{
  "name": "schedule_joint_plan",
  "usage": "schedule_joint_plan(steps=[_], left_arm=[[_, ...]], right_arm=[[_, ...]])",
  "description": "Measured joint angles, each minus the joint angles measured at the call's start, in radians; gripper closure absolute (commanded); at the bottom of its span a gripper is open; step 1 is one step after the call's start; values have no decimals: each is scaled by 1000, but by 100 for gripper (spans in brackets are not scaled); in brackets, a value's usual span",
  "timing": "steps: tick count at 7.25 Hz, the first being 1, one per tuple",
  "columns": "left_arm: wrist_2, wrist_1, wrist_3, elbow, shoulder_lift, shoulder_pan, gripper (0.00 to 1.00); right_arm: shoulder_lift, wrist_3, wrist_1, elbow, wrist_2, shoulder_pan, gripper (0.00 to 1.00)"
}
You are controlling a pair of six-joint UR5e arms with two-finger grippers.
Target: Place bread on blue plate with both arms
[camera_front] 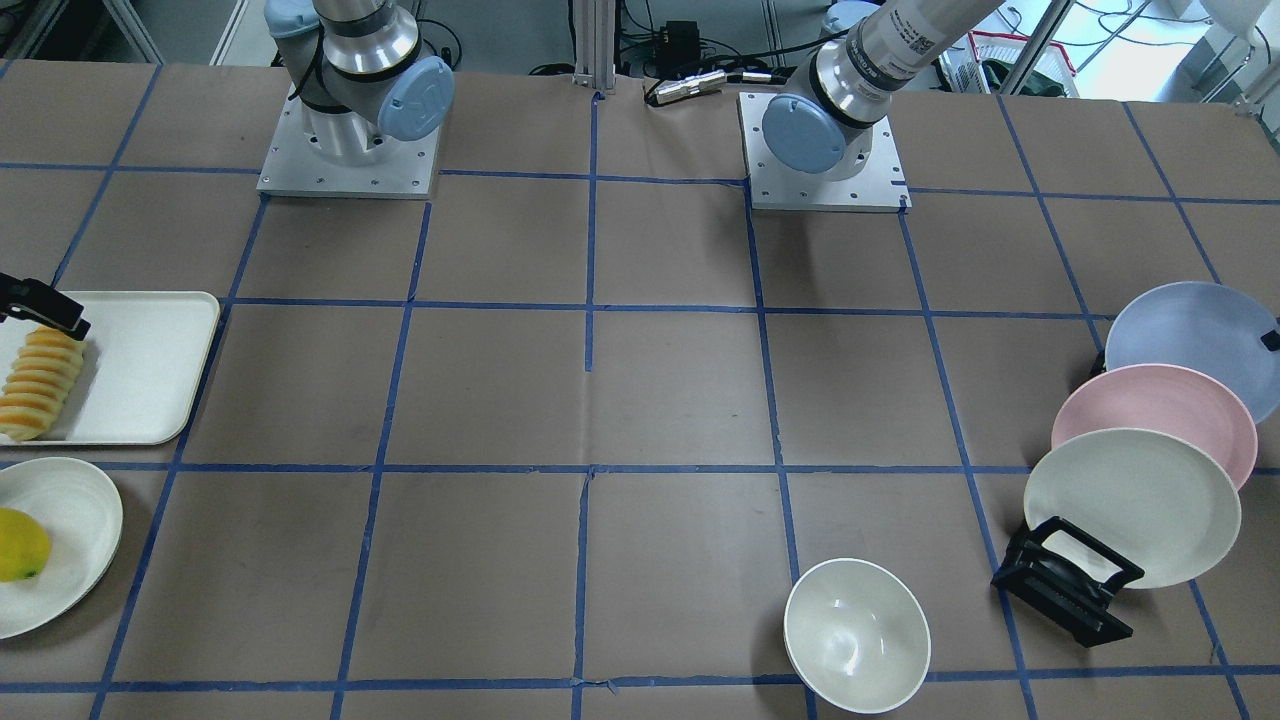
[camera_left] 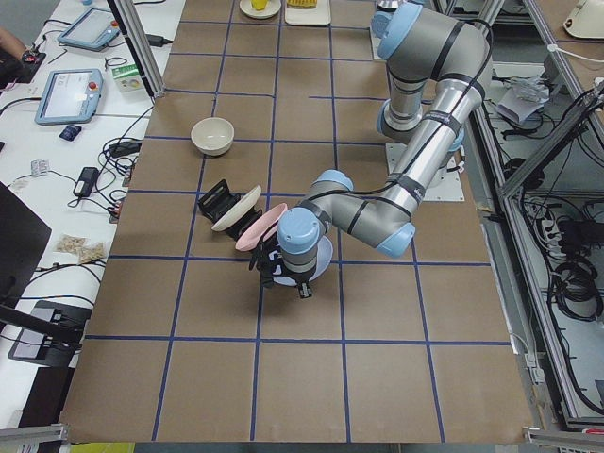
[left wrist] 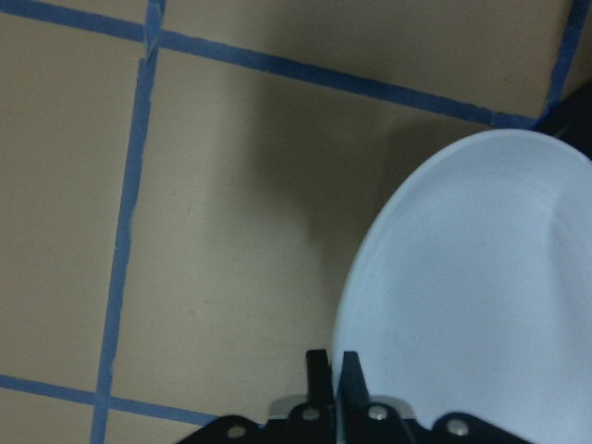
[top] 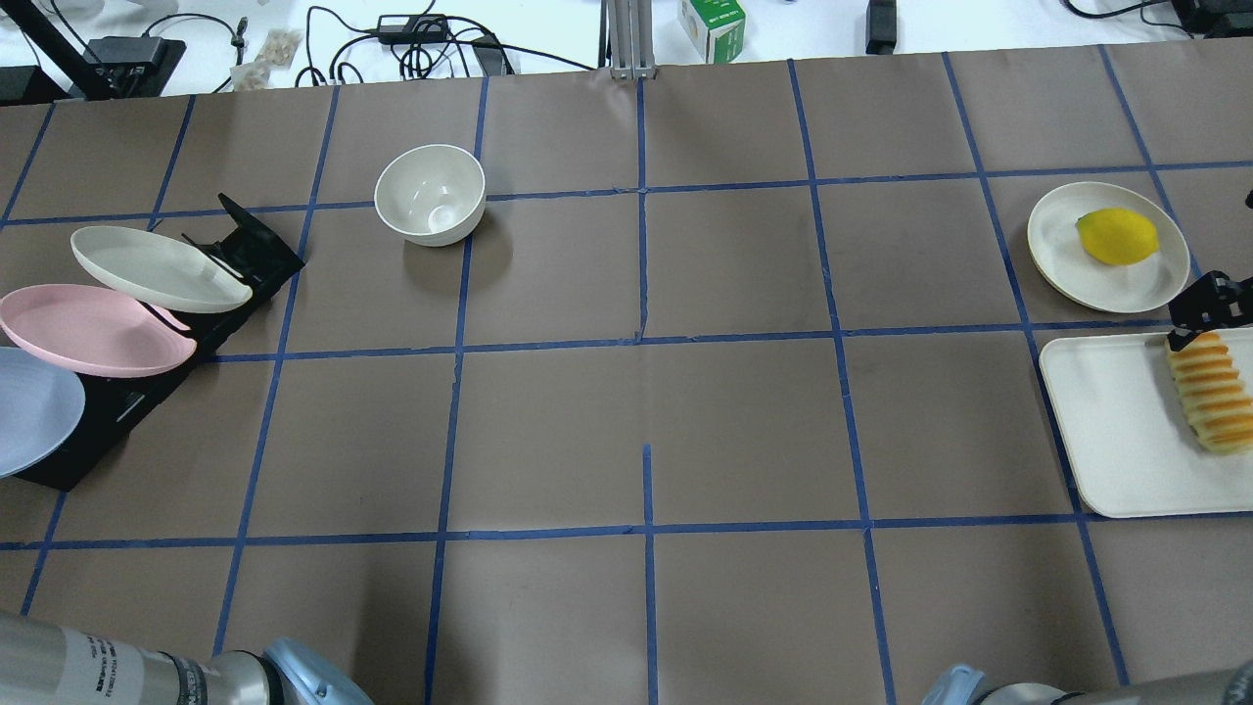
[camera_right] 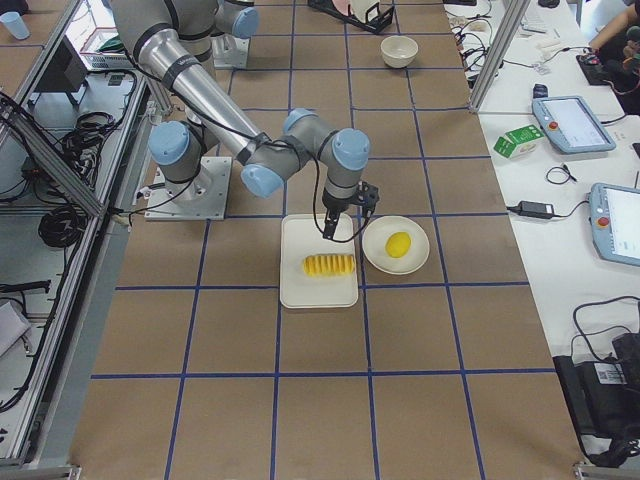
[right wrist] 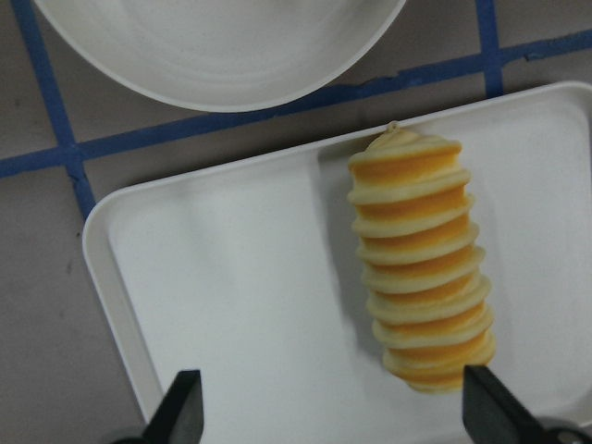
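Observation:
The bread [camera_front: 40,385] lies on a white tray [camera_front: 140,370]; it also shows in the overhead view [top: 1209,392] and the right wrist view [right wrist: 421,268]. My right gripper [right wrist: 333,416] is open and empty, hovering over the tray with the bread below and ahead of its spread fingers [right wrist: 180,412]; in the overhead view it [top: 1209,304] sits at the loaf's far end. The blue plate [camera_front: 1190,340] leans in a black rack [top: 88,441]. My left gripper [left wrist: 333,365] is shut on the blue plate's rim [left wrist: 481,305].
A pink plate [camera_front: 1155,415] and a cream plate [camera_front: 1130,505] lean in the same rack in front of the blue one. A white bowl [camera_front: 857,635] stands nearby. A cream plate [top: 1062,245] with a yellow lemon [top: 1116,235] sits beside the tray.

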Motion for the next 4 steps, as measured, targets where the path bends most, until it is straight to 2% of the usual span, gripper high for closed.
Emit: schedule_joint_plan(steps=[2, 4], left_arm=[[87, -36, 5, 3, 58, 0, 100], [183, -114, 8, 7, 133, 1, 100]], right_arm=[[53, -63, -103, 5, 14, -35, 0], [87, -157, -133, 8, 87, -48, 0]])
